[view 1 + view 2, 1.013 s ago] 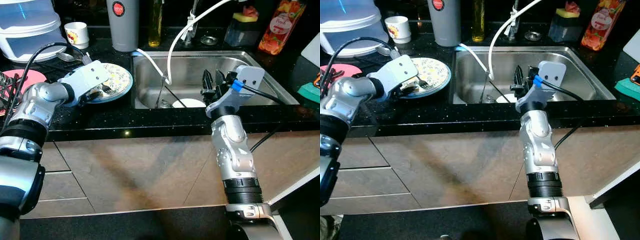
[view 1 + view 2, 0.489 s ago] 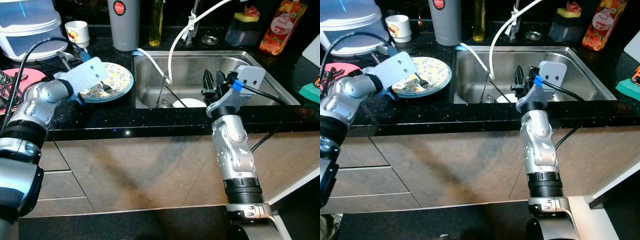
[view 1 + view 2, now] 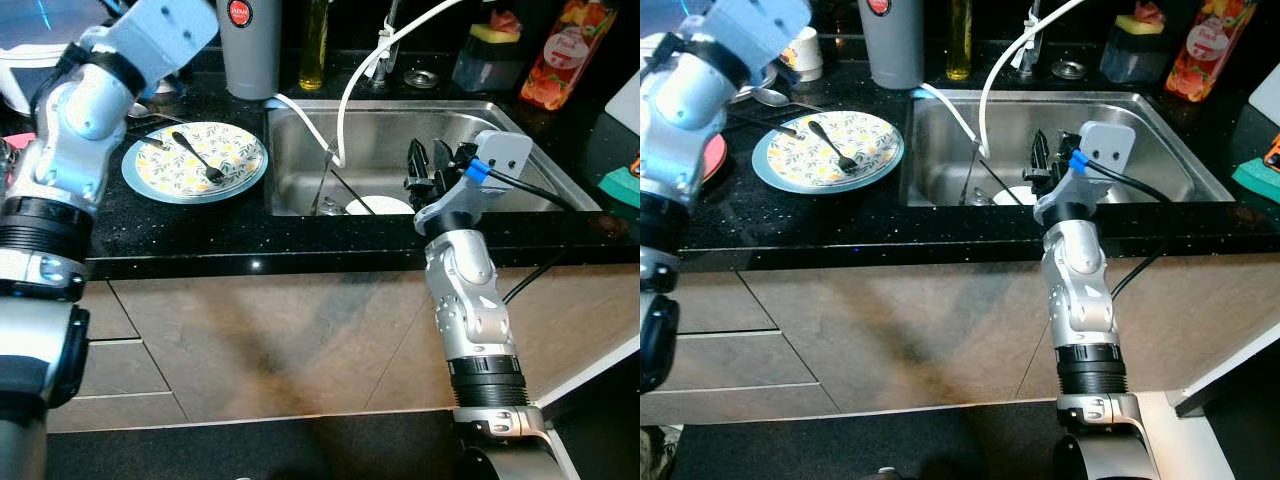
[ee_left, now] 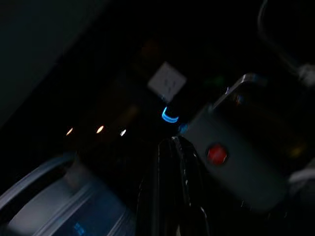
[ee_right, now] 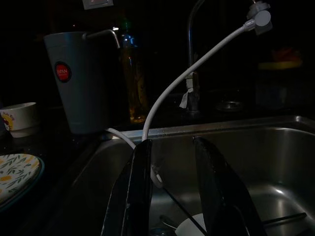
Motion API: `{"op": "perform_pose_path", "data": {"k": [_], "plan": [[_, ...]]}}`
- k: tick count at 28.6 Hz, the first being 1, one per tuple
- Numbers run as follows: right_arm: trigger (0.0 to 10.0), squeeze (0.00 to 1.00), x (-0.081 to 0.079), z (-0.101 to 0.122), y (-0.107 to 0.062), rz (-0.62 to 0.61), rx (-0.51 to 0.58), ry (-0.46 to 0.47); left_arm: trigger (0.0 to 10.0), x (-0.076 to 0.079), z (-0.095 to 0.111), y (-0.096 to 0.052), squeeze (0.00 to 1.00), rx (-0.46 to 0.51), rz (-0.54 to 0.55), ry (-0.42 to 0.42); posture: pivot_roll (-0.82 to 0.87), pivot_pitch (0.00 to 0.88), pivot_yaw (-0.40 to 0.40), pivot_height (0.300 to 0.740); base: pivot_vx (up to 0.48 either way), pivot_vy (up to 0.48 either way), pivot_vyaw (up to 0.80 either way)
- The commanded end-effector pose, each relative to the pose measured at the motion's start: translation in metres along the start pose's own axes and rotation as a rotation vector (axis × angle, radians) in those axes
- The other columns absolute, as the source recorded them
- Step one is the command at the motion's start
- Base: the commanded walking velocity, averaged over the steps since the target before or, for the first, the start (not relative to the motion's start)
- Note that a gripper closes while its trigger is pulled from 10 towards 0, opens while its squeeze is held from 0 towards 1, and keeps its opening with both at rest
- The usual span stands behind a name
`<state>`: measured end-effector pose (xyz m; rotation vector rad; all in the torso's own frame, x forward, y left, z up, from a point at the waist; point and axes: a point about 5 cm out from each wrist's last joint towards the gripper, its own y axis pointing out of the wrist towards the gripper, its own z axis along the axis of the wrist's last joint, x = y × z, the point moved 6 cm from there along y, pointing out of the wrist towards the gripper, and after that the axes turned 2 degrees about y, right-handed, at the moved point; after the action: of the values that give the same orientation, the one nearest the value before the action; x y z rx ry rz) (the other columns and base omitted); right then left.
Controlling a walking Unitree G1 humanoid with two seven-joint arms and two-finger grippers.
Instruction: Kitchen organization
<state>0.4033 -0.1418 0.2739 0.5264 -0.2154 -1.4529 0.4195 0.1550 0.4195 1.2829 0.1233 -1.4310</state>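
Observation:
A floral plate [image 3: 236,160] with a blue rim lies on the black counter left of the sink. A dark spoon [image 3: 197,158] rests across it and a second utensil [image 3: 148,141] lies at its far edge. My left arm [image 3: 110,60] is raised high above the plate. In the dark left wrist view, my left gripper [image 4: 172,142] has its fingers pressed together, holding nothing. My right gripper [image 3: 425,165] hangs open over the front edge of the steel sink [image 3: 520,150], above a white bowl [image 3: 378,206].
At the back stand a grey tumbler [image 3: 245,45], an oil bottle [image 3: 312,40], a white cup [image 3: 805,50], a sponge holder [image 3: 485,50] and a juice bottle [image 3: 560,50]. A white hose [image 3: 350,80] curves into the sink. A pink item [image 3: 715,155] lies left of the plate.
My left arm has lifted off the plate and swung up and back. The spoon stays lying on the plate. The right arm has not moved.

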Motion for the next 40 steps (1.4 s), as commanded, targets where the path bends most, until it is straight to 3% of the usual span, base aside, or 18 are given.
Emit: {"op": "perform_pose_path", "data": {"k": [1, 2, 4, 5, 6, 10, 12, 15, 16, 18, 19, 22, 33, 37, 40], "plan": [[10.0, 0.00, 0.003, 0.001, 0.000, -0.008, 0.003, 0.002, 10.0, 0.018, 0.009, 0.001, 0.00, 0.025, -0.033, -0.044, 0.24, 0.091, -0.030, 0.740, 0.000, 0.000, 0.00], [10.0, 0.00, 0.003, 0.001, 0.000, -0.008, 0.003, 0.002, 10.0, 0.018, 0.009, 0.001, 0.00, 0.025, -0.033, -0.044, 0.24, 0.091, -0.030, 0.740, 0.000, 0.000, 0.00], [10.0, 0.00, 0.004, 0.003, -0.001, -0.010, 0.006, -0.002, 10.0, 0.046, 0.001, -0.002, 0.00, -0.020, -0.146, -0.028, 0.22, 0.094, -0.023, 0.740, 0.000, 0.000, 0.00], [10.0, 0.00, 0.004, 0.003, -0.001, -0.010, 0.006, -0.002, 10.0, 0.046, 0.001, -0.002, 0.00, -0.020, -0.146, -0.028, 0.22, 0.094, -0.023, 0.740, 0.000, 0.000, 0.00], [10.0, 0.00, 0.007, 0.004, -0.002, -0.018, 0.008, -0.006, 10.0, 0.061, -0.026, -0.012, 1.00, -0.142, -0.273, 0.001, 0.22, 0.095, -0.023, 0.740, 0.000, 0.000, 0.00], [10.0, 0.00, 0.009, 0.003, -0.003, -0.022, 0.004, -0.008, 10.0, 0.061, -0.056, -0.024, 1.00, -0.270, -0.329, 0.006, 0.22, 0.097, -0.022, 0.740, 0.000, 0.000, 0.00], [10.0, 0.00, 0.009, 0.002, -0.004, -0.022, 0.002, -0.008, 10.0, 0.062, -0.061, -0.027, 1.00, -0.285, -0.345, 0.004, 0.22, 0.097, -0.022, 0.740, 0.000, 0.000, 0.00], [10.0, 0.00, 0.004, 0.002, -0.002, -0.014, 0.003, 0.003, 10.0, 0.085, -0.085, -0.047, 1.00, -0.389, -0.462, -0.079, 0.23, 0.101, -0.022, 0.740, 0.000, 0.000, 0.00], [10.0, 0.00, 0.004, 0.002, -0.002, -0.014, 0.003, 0.003, 10.0, 0.085, -0.085, -0.047, 1.00, -0.389, -0.462, -0.079, 0.23, 0.101, -0.022, 0.740, 0.000, 0.000, 0.00], [10.0, 0.00, 0.002, 0.002, -0.002, -0.012, 0.005, 0.007, 10.0, 0.100, -0.093, -0.058, 1.00, -0.433, -0.522, -0.148, 0.23, 0.105, -0.021, 0.740, 0.000, 0.000, 0.00], [10.0, 0.00, 0.002, 0.002, -0.002, -0.013, 0.004, 0.007, 10.0, 0.109, -0.093, -0.064, 0.00, -0.450, -0.569, -0.212, 0.23, 0.109, -0.018, 0.740, 0.000, 0.000, 0.00], [10.0, 0.00, 0.004, 0.001, -0.005, -0.020, -0.002, 0.006, 10.0, 0.111, -0.097, -0.068, 0.00, -0.486, -0.586, -0.288, 0.23, 0.118, -0.016, 0.740, 0.000, 0.000, 0.00], [10.0, 0.00, -0.001, -0.003, -0.009, -0.014, -0.016, 0.020, 10.0, 0.111, -0.098, -0.071, 0.00, -0.495, -0.595, -0.322, 0.24, 0.145, -0.013, 0.740, 0.000, 0.000, 0.00], [10.0, 0.00, -0.002, -0.004, -0.011, -0.012, -0.021, 0.021, 10.0, 0.109, -0.087, -0.065, 0.00, -0.459, -0.584, -0.407, 0.24, 0.158, -0.012, 0.740, 0.000, 0.000, 0.00], [10.0, 0.00, -0.002, -0.005, -0.013, -0.012, -0.028, 0.021, 10.0, 0.113, -0.086, -0.066, 0.00, -0.458, -0.603, -0.410, 0.24, 0.166, -0.012, 0.740, 0.000, 0.000, 0.00]]}}
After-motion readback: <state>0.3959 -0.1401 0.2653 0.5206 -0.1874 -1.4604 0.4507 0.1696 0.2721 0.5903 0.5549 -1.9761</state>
